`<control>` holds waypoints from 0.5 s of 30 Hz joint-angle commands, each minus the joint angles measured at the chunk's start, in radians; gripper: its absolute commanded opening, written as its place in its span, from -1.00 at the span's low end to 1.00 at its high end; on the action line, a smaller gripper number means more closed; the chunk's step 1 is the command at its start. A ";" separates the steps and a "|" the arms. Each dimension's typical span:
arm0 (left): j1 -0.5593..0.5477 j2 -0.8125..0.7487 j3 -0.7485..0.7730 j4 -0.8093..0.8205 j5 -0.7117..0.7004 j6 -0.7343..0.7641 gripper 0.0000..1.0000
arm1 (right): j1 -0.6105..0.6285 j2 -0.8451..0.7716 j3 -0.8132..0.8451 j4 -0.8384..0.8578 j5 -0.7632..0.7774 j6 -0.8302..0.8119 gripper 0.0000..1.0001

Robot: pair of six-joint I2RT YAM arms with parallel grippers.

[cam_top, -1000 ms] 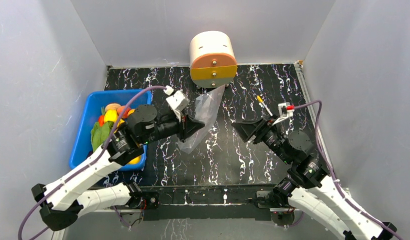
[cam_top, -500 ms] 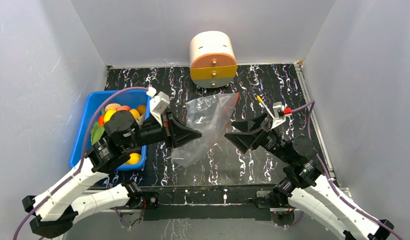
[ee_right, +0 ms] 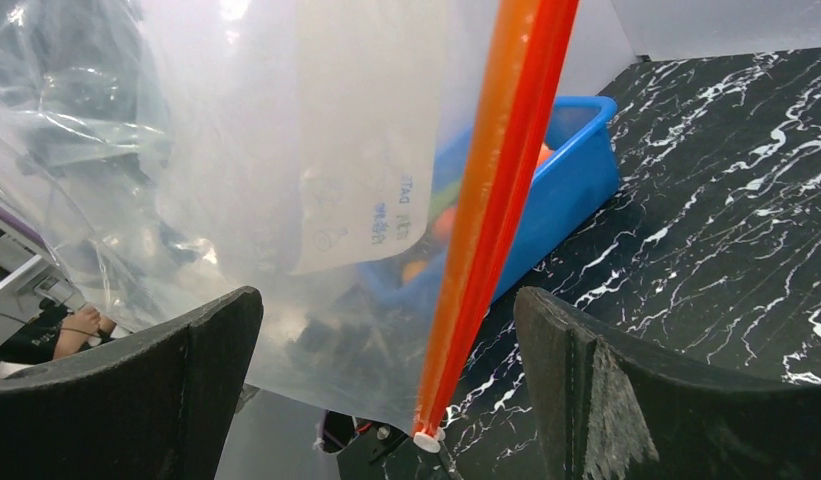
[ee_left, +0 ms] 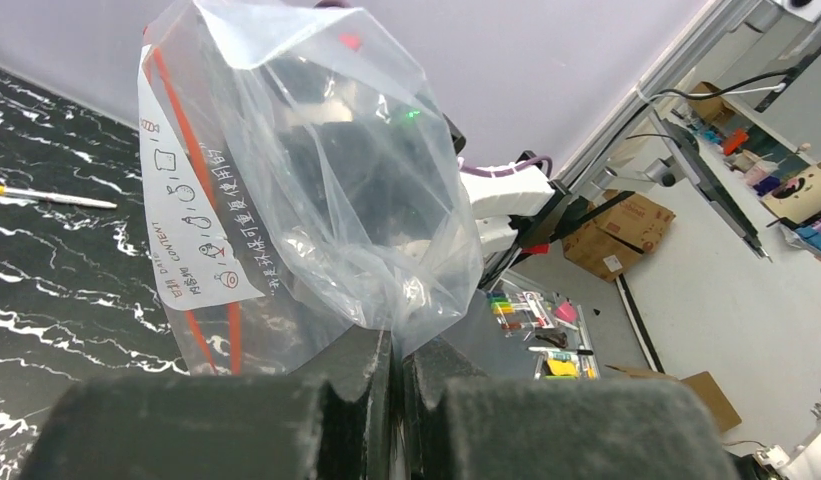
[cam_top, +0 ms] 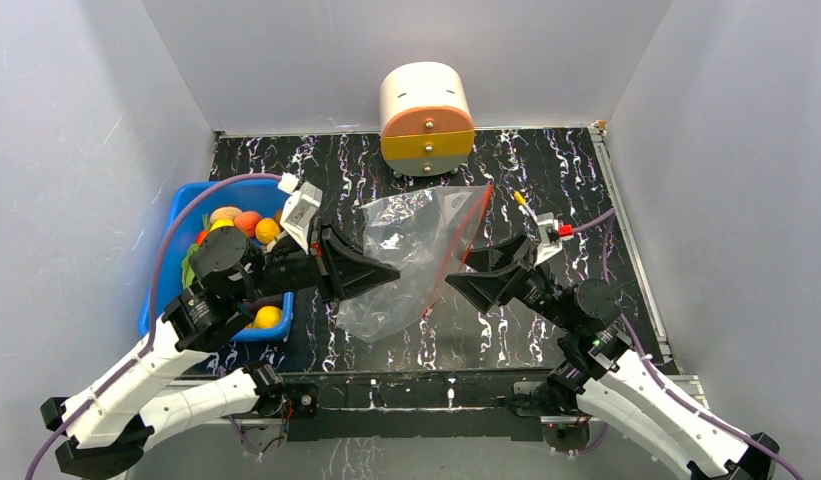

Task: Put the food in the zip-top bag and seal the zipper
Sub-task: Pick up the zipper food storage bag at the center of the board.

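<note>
The zip-top bag (cam_top: 411,250) hangs clear and crinkly above the table between both arms. My left gripper (cam_top: 391,272) is shut on a fold of its plastic (ee_left: 316,170); the white label (ee_left: 196,230) faces this camera. The zipper (cam_top: 468,235), a red-orange strip, runs down the bag's right edge. My right gripper (cam_top: 462,274) is open, and the zipper (ee_right: 496,200) with its small white tab (ee_right: 426,437) hangs between the wide-apart fingers without touching them. The food (cam_top: 241,222), orange and yellow pieces and a leafy green, lies in the blue bin (cam_top: 178,215) at the left.
A round cream-and-orange drawer unit (cam_top: 426,118) stands at the back middle. A thin yellow-tipped pen (cam_top: 524,207) lies on the black marbled table behind the right gripper. Grey walls close in both sides and the back.
The left gripper drew back toward the near left with the bag, which spread out wide. The right gripper opened fully and moved left until the zipper edge hung between its fingers.
</note>
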 commanded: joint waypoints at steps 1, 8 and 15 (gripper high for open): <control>0.000 -0.019 -0.019 0.093 0.040 -0.047 -1.00 | -0.001 -0.016 -0.007 0.143 -0.063 0.010 0.96; 0.000 -0.024 -0.022 0.046 -0.008 -0.018 -1.00 | -0.002 -0.068 -0.044 0.235 -0.120 0.018 0.27; -0.001 -0.051 -0.050 -0.055 -0.169 0.049 -0.88 | -0.001 -0.147 -0.061 0.194 -0.086 0.020 -0.97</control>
